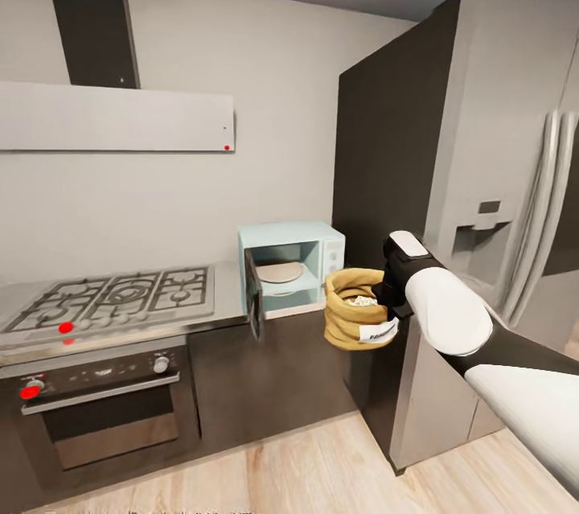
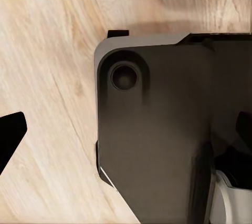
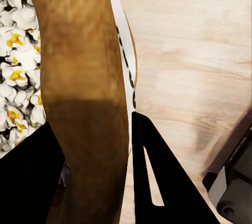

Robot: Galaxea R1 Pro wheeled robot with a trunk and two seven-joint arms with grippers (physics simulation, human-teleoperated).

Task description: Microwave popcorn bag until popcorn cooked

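Left of the scene the hob point(image 1: 112, 298) sits in the countertop point(image 1: 229, 297), and at its right end the microwave point(image 1: 291, 266) stands with its door point(image 1: 254, 297) swung open. Right of it, the right arm point(image 1: 482, 345) reaches forward from the near right, its gripper point(image 3: 94, 171) clamped on the rolled rim of the bag point(image 1: 355, 319), held in the air just right of the microwave. The right wrist view shows popcorn point(image 3: 18, 71) inside the bag; the left wrist view shows the robot's dark base point(image 2: 163, 129) over the wood floor point(image 2: 47, 77), with a left finger point(image 2: 10, 137) at each side edge, wide apart, so that hand is open.
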